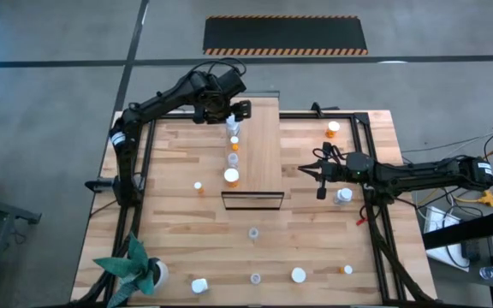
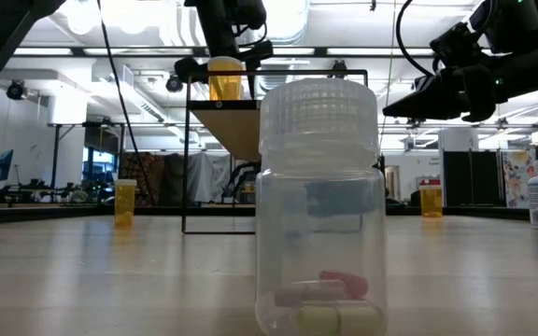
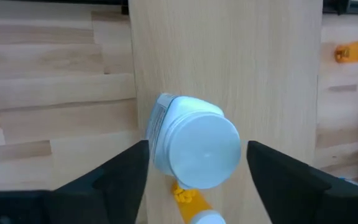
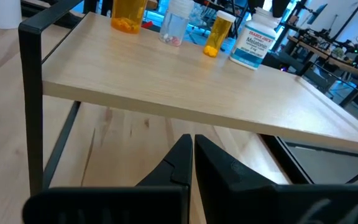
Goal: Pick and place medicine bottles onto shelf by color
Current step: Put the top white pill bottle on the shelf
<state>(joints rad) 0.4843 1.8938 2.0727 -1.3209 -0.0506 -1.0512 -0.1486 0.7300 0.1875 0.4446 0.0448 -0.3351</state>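
**Four bottles on the shelf, left gripper spread above the far one**

The shelf [image 1: 262, 150] runs down the middle of the table [image 1: 178, 248], its dark frame end towards the near side; four bottles stand along its left edge. Farthest back is a white bottle with a blue label [image 1: 232, 127]; next comes a small orange bottle, then a small clear bottle and a larger orange bottle [image 1: 231, 177] nearest the frame end (the right wrist view shows the same row from the side, the white one reading as melatonin [image 4: 255, 38]).

The left gripper [image 1: 237, 109] hangs over the far end of the shelf; its fingers [image 3: 114, 177] stand spread to either side of the white bottle's cap [image 3: 204, 148], not touching it as far as the left wrist view shows.

The right gripper [image 1: 318, 174] sits just right of the shelf, near the height of the shelf top, pointing at the shelf's side; its fingers [image 4: 174, 163] are pressed together and hold nothing.

Bottles off the shelf lie scattered: an orange one [image 1: 333, 128] at the far right; a white one [image 1: 343, 196] just beside the right arm; a small orange one [image 1: 198, 186] left of the shelf; a clear one [image 1: 252, 233] with pills inside, close before the low camera; several more along the near edge. A potted plant [image 1: 135, 267] stands at the near left corner.
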